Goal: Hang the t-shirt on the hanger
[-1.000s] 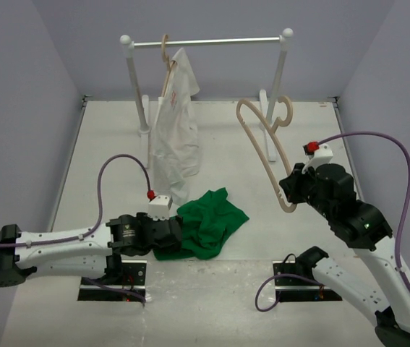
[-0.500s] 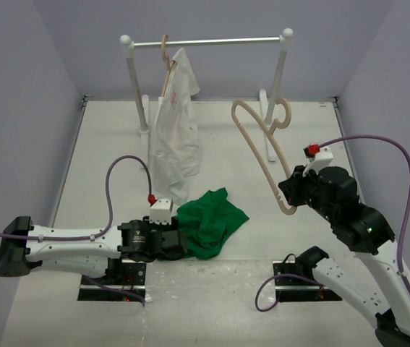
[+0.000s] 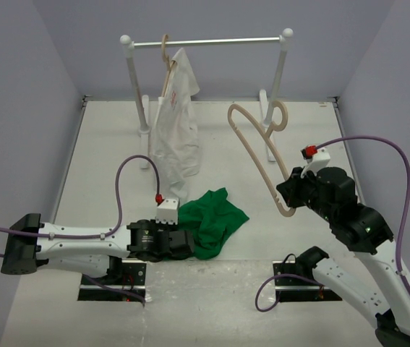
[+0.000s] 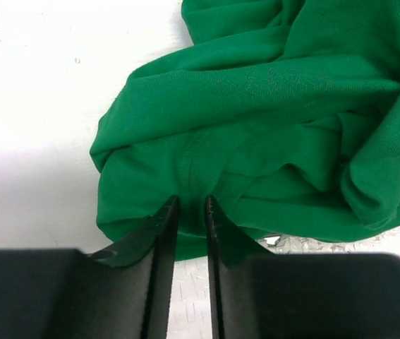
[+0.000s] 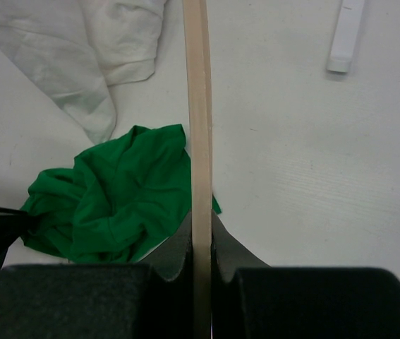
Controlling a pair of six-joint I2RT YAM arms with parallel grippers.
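Observation:
The green t-shirt (image 3: 213, 220) lies crumpled on the white table near the front. My left gripper (image 3: 188, 244) is low at its near-left edge. In the left wrist view the left gripper (image 4: 191, 203) has its fingers drawn close together, still slightly apart over the near edge of the t-shirt (image 4: 270, 120). My right gripper (image 3: 288, 204) holds the tan wooden hanger (image 3: 257, 152) in the air to the right of the shirt, gripping the lower end of one arm, hook at the far end. The right wrist view shows the right gripper (image 5: 201, 220) shut on the hanger (image 5: 198, 106), with the t-shirt (image 5: 115, 205) below left.
A white clothes rack (image 3: 212, 42) stands at the back of the table. A white garment (image 3: 176, 130) hangs from it on another wooden hanger (image 3: 165, 54), its hem reaching the table just behind the green shirt. A rack foot (image 5: 346, 35) lies at the far right.
The left gripper's fingers have nearly closed from wide apart over the shirt's near edge, and the arm has shifted slightly rightward. The right arm has swung the hanger slightly left.

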